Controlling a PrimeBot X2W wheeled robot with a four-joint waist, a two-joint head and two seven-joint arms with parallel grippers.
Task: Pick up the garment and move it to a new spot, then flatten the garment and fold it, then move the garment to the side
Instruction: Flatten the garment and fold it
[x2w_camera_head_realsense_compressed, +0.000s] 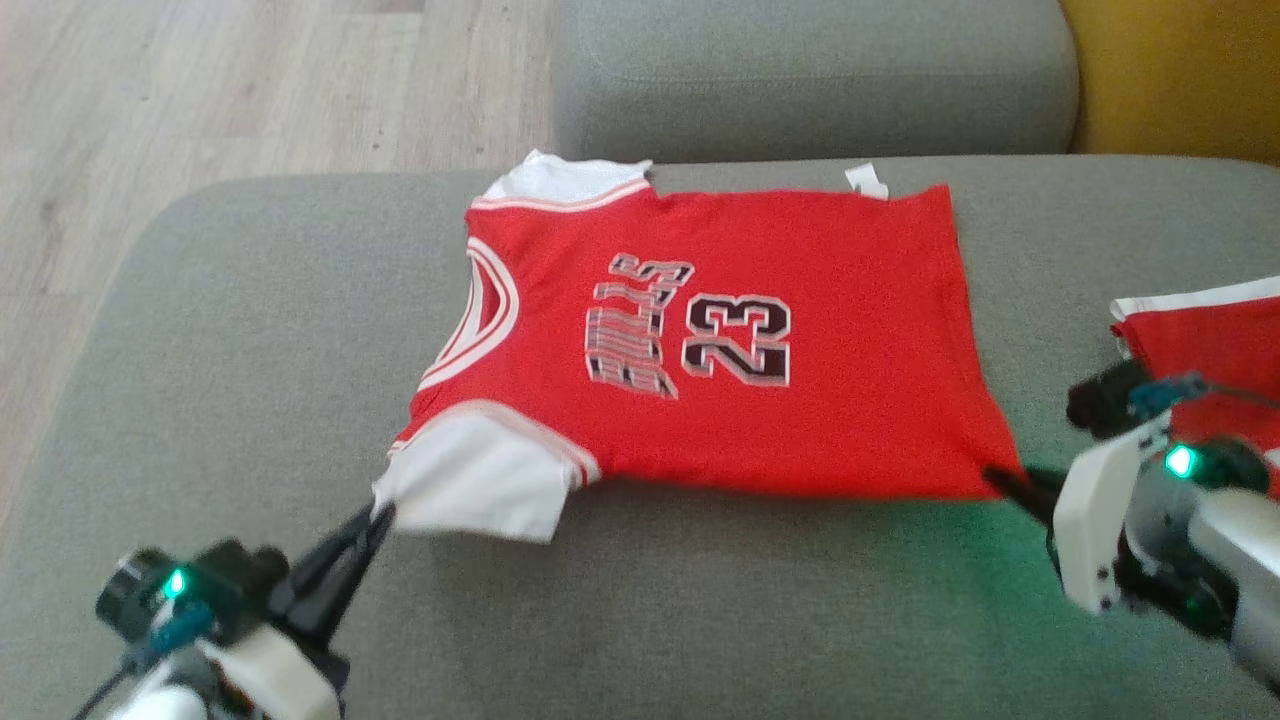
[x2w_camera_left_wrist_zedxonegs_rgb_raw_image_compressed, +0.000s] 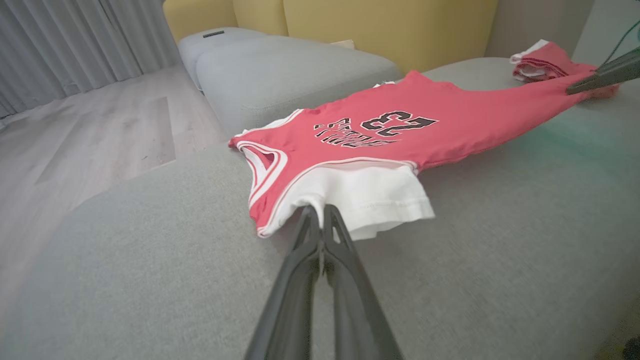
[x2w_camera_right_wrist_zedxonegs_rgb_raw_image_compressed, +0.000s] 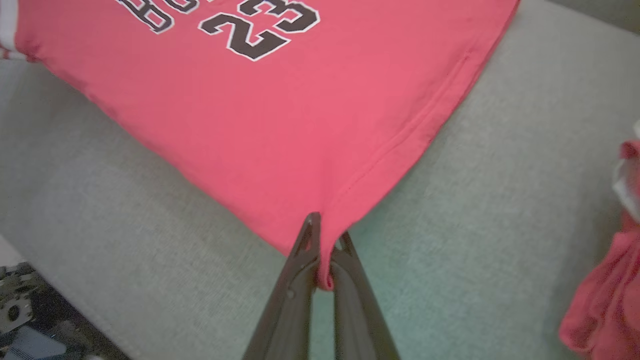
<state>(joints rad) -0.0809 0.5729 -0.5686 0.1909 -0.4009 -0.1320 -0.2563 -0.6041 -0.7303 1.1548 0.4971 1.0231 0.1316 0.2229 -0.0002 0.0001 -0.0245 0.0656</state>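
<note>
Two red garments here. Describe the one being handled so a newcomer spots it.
Look mid-way across the wide grey cushion. The jersey lies spread there, red with white sleeves, left gripper shut on a sleeve, right gripper on a hem corner. Unlike the bunched red garment at the right edge, it shows a black 23.

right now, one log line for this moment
jersey: spread face up on grey cushion | left gripper: shut on its white sleeve | right gripper: shut on its hem corner

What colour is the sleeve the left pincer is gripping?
White sleeve, with a red-striped seam; it shows best in the left wrist view.
</note>
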